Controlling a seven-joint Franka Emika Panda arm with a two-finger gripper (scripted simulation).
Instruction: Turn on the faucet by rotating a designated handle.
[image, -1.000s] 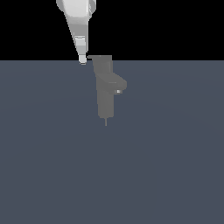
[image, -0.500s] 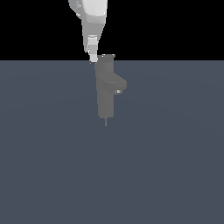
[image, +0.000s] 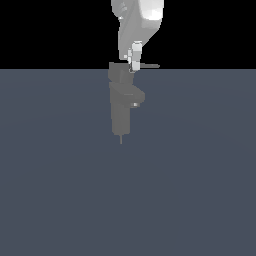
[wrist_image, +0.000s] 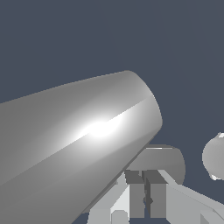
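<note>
The faucet (image: 120, 110) is a matte grey upright column with a short rounded spout stub (image: 136, 96) and a small light nozzle hole. The handle (image: 150, 65) is a thin grey bar at its top, sticking out to the exterior view's right. My white gripper (image: 134, 65) comes down from above against the top of the faucet, at the root of the bar, with its fingers close together. In the wrist view the gripper (wrist_image: 145, 201) shows dark pads (wrist_image: 134, 192) almost touching. A large shiny grey cylinder (wrist_image: 78, 140) of the faucet fills much of that view.
The faucet stands on a flat grey-blue floor (image: 190, 175) that fills the lower part of the exterior view. The background above it is black. A rounded grey part (wrist_image: 214, 157) shows at the edge of the wrist view.
My gripper has moved toward the exterior view's right across the faucet top. The handle bar, which pointed to the left before, now sticks out to the right.
</note>
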